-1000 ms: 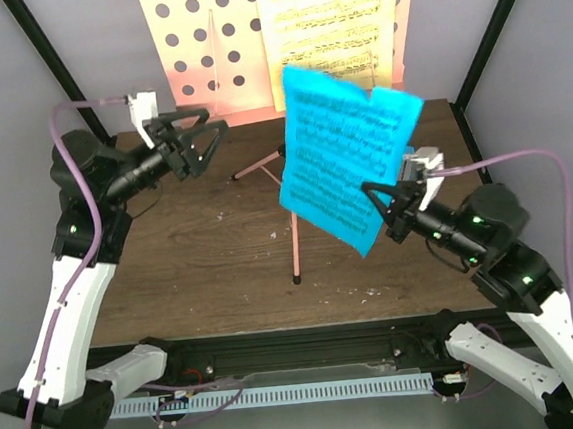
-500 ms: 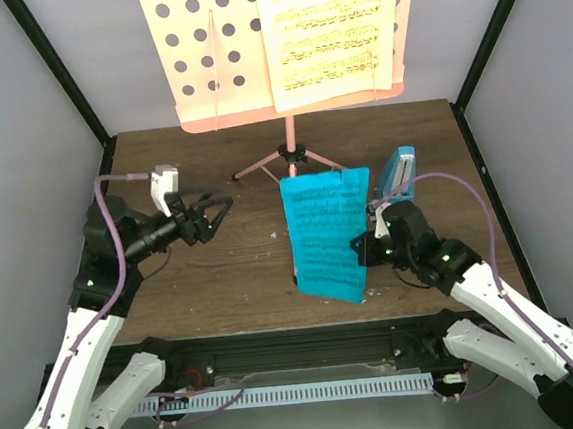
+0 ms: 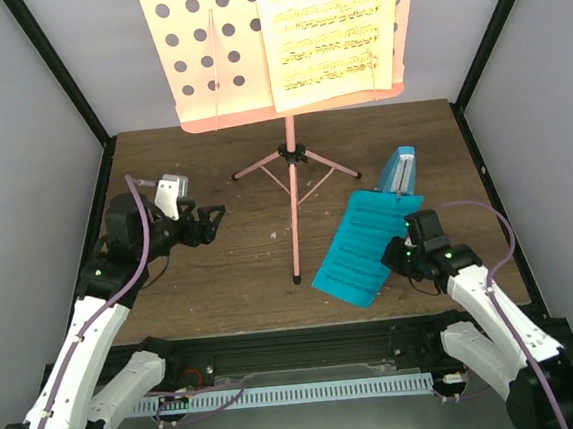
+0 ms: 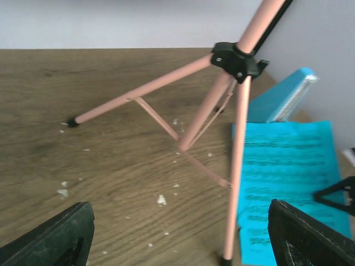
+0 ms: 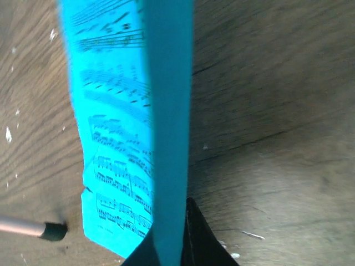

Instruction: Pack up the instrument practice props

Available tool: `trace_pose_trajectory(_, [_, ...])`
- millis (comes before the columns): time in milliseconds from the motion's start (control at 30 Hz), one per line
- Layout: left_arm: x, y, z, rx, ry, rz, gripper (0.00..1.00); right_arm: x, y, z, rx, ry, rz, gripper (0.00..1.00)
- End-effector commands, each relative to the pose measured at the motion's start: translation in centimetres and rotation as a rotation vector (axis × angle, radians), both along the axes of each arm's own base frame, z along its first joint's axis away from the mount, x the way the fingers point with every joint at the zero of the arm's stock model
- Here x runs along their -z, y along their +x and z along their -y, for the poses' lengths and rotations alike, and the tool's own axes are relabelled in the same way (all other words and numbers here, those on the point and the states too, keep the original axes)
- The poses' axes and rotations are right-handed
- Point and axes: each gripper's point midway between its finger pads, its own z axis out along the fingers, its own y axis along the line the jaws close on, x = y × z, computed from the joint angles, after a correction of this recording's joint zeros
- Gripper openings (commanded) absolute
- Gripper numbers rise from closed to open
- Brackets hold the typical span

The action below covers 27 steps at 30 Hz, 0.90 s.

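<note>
At the left of the overhead frame, the left gripper [image 3: 211, 221] hangs over the table [image 3: 202, 282], jaws released and holding nothing. At upper middle the pink music stand [image 3: 295, 204] stands upright, a yellow sheet [image 3: 329, 35] on its desk. At lower right the right gripper [image 3: 403, 256] is clenched on an edge of the blue sheet [image 3: 360, 250], just beside the blue metronome [image 3: 398, 172].
</note>
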Motion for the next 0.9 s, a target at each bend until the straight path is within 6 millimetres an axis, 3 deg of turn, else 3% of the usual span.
trace_pose_trajectory(0, [-0.5,1.0,-2.0,-0.073,0.138,0.077,0.87,-0.3,-1.3,3.6,0.293,-0.007,-0.081,0.01])
trace_pose_trajectory(300, [0.7,2.1,-3.8,-0.162,0.216,0.128,0.87,-0.9,-3.7,5.5,0.641,0.122,-0.180,0.01])
trace_pose_trajectory(567, [1.3,2.3,-4.5,-0.214,0.213,0.174,0.88,-2.6,-5.0,7.7,0.909,0.199,-0.127,0.01])
trace_pose_trajectory(867, [2.4,2.2,-4.6,-0.216,0.204,0.173,0.88,0.1,-4.4,6.8,0.989,0.330,-0.147,0.01])
